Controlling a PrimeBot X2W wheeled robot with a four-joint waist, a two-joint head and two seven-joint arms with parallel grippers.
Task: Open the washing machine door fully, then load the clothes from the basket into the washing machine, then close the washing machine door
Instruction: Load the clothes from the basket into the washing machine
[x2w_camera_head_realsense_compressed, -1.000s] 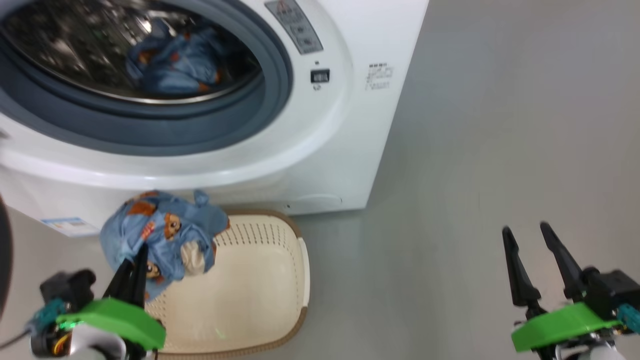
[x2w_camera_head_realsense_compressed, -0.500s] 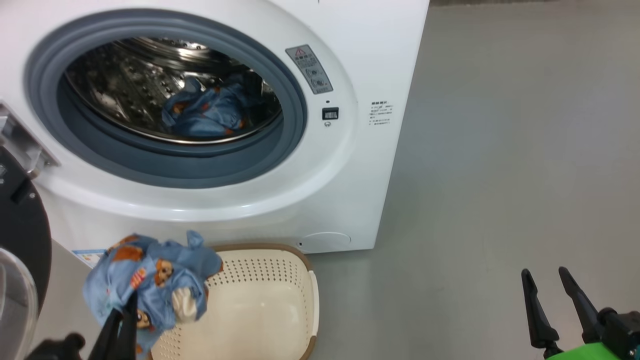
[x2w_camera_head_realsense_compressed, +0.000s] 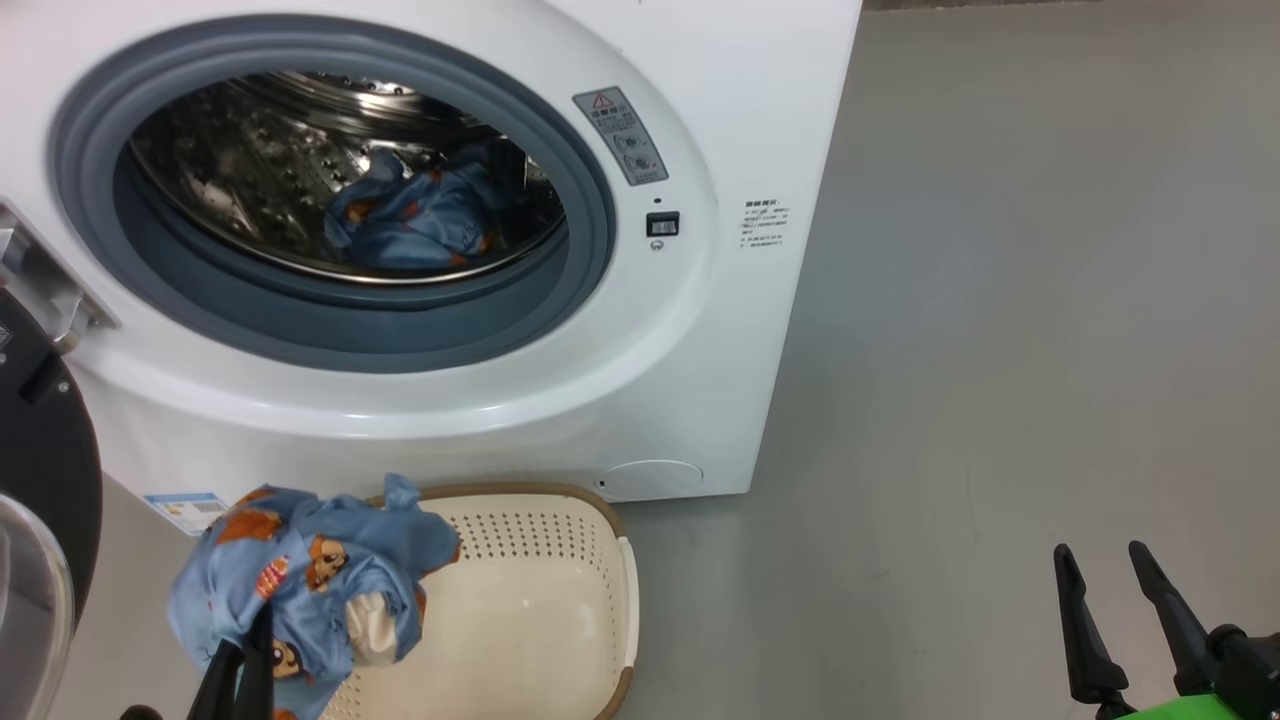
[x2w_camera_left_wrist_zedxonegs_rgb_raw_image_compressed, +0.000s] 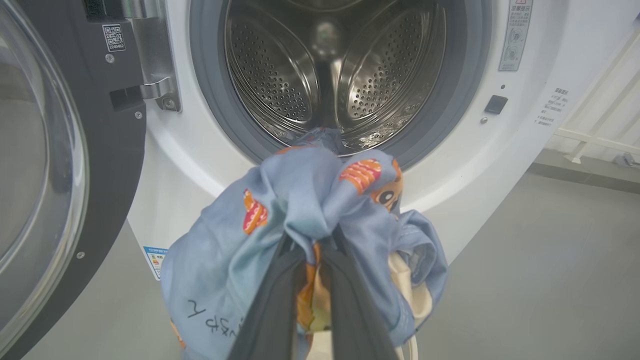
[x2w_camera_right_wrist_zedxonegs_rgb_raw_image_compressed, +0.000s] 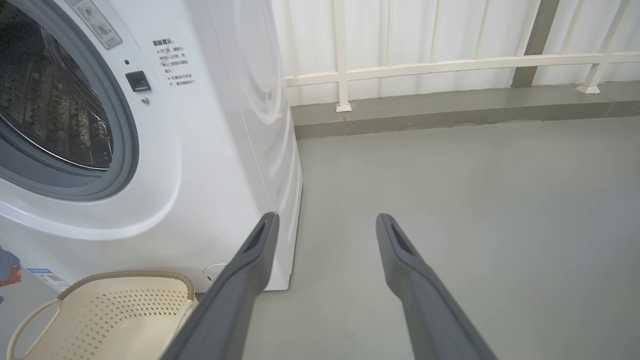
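Grey floor (x2w_camera_head_realsense_compressed: 1000, 350) takes the whole right side of the scene, and a white railing (x2w_camera_right_wrist_zedxonegs_rgb_raw_image_compressed: 450, 65) stands on a low step at the far end of it. On the left stands the washing machine (x2w_camera_head_realsense_compressed: 700, 420), a white box with its round opening turned toward the robot. The washing machine door (x2w_camera_left_wrist_zedxonegs_rgb_raw_image_compressed: 115, 165) is swung out wide to the left, so its black rim and clear glass window are seen from the inner face. Behind the grey gasket (x2w_camera_head_realsense_compressed: 330, 335) the steel drum (x2w_camera_head_realsense_compressed: 230, 170) is in view, and one blue piece of clothing (x2w_camera_head_realsense_compressed: 420, 215) with orange prints lies at the bottom of it. The basket (x2w_camera_head_realsense_compressed: 540, 610) stands on the floor just in front of the machine, near its lower edge, with the brown rim up.

The left hand (x2w_camera_left_wrist_zedxonegs_rgb_raw_image_compressed: 314, 247) is at the near left, its two dark fingers pressed together on the clothes (x2w_camera_head_realsense_compressed: 310, 580), a light blue bundle with orange-brown animal faces and a cream part hanging below. This bundle hangs in front of the lower left of the machine, over the far left corner of the basket and below the opening. I cannot tell if it touches the basket rim. A small blue label (x2w_camera_head_realsense_compressed: 185, 510) on the machine is just beside it. The right hand (x2w_camera_right_wrist_zedxonegs_rgb_raw_image_compressed: 326, 217) is at the near right above the floor, well apart from the machine, with fingers spread wide and holding nothing.
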